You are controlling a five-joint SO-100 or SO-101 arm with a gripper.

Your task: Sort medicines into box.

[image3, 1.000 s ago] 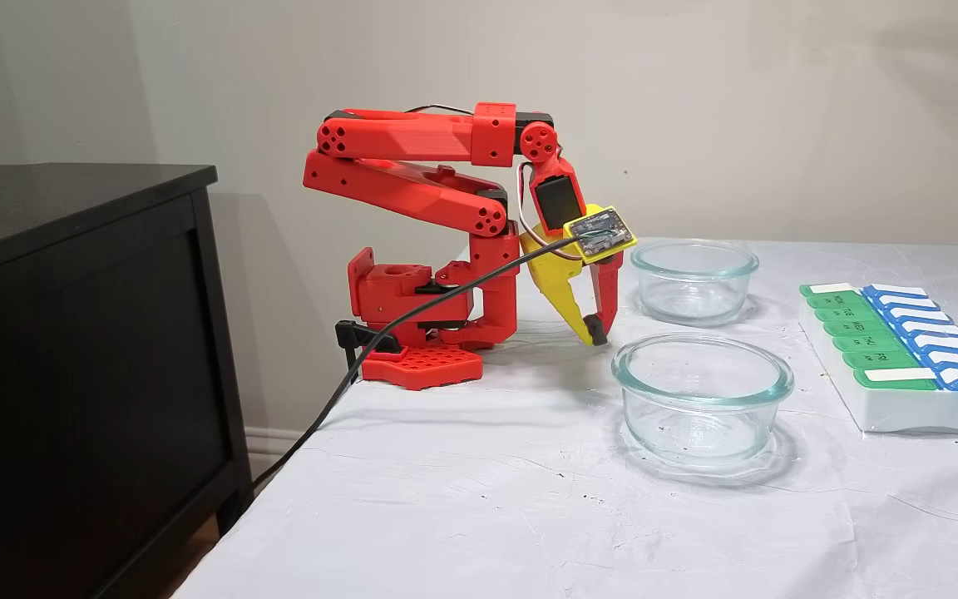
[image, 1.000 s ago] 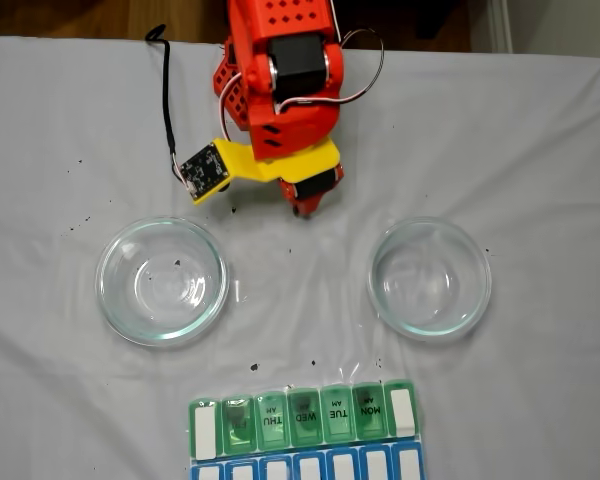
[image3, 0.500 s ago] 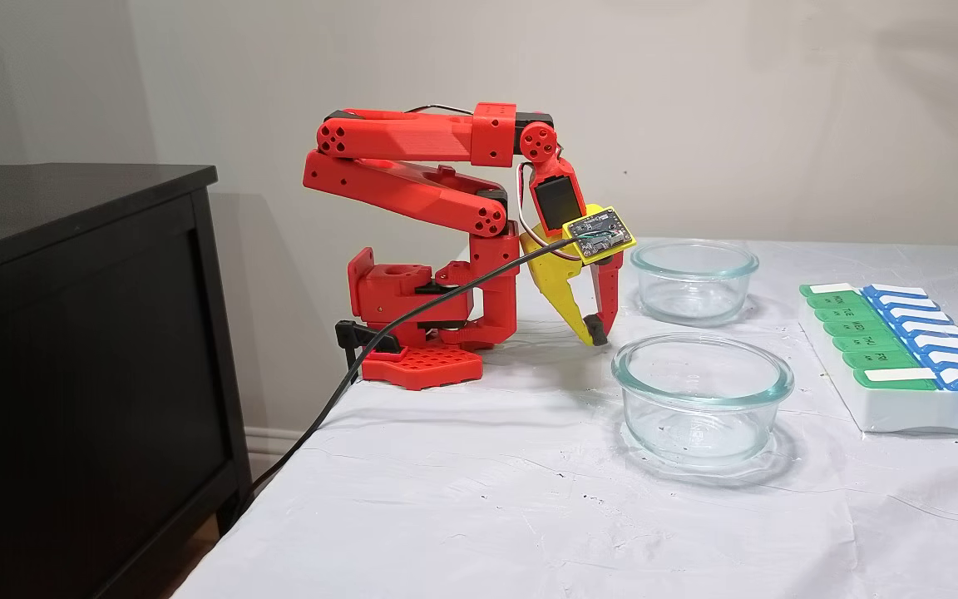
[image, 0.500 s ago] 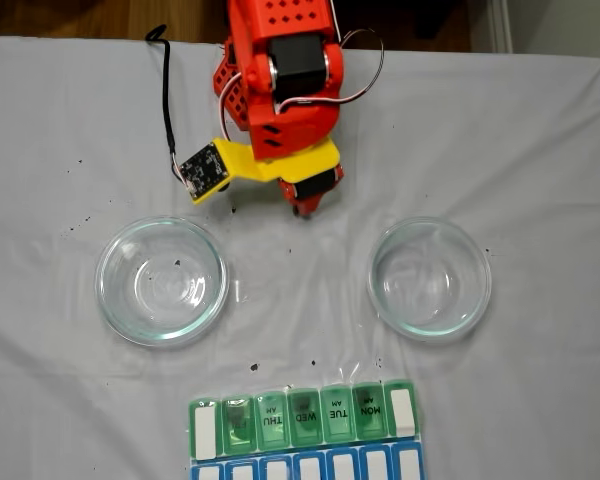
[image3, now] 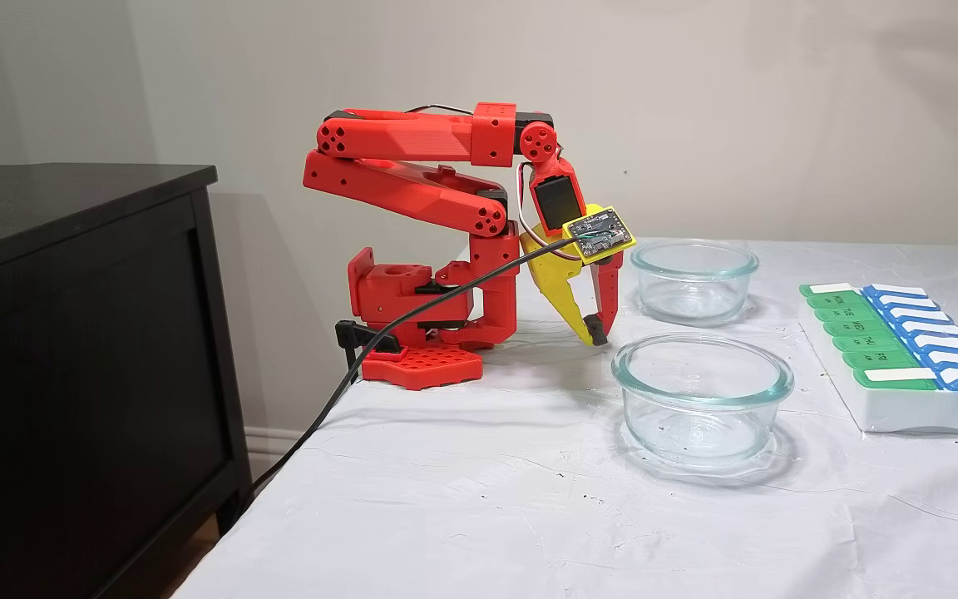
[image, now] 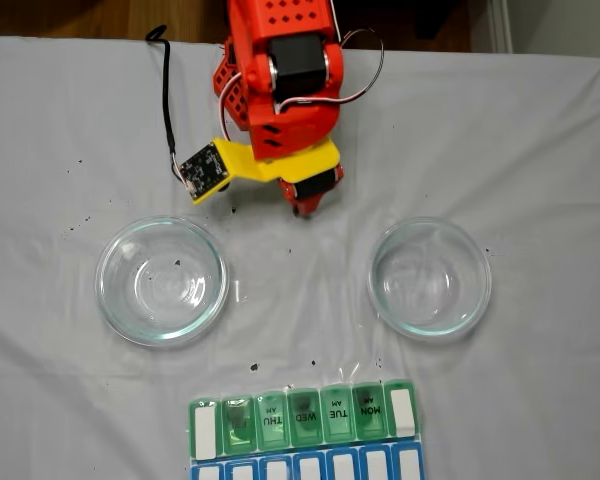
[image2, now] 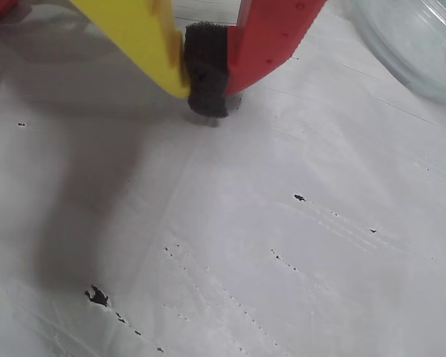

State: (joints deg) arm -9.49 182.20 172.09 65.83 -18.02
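My gripper (image: 302, 208) has one yellow and one red finger. It hangs tip-down just above the white cloth, close to the arm's base, between and behind the two glass bowls. In the wrist view the gripper (image2: 207, 89) is shut, its black foam pad pressed between the fingers with nothing else held. From the side, the gripper (image3: 594, 337) sits a little above the cloth. The box (image: 305, 417) lies at the near edge, green lids marked MON to THU closed, and shows at the right as the box (image3: 886, 349) from the side. The medicines are out of view.
Two clear glass bowls stand on the cloth, one on the left (image: 100, 280) and one on the right (image: 485, 280); both look bare inside. A black cable (image: 167, 90) runs to the wrist camera board. A dark cabinet (image3: 71, 349) stands beside the table.
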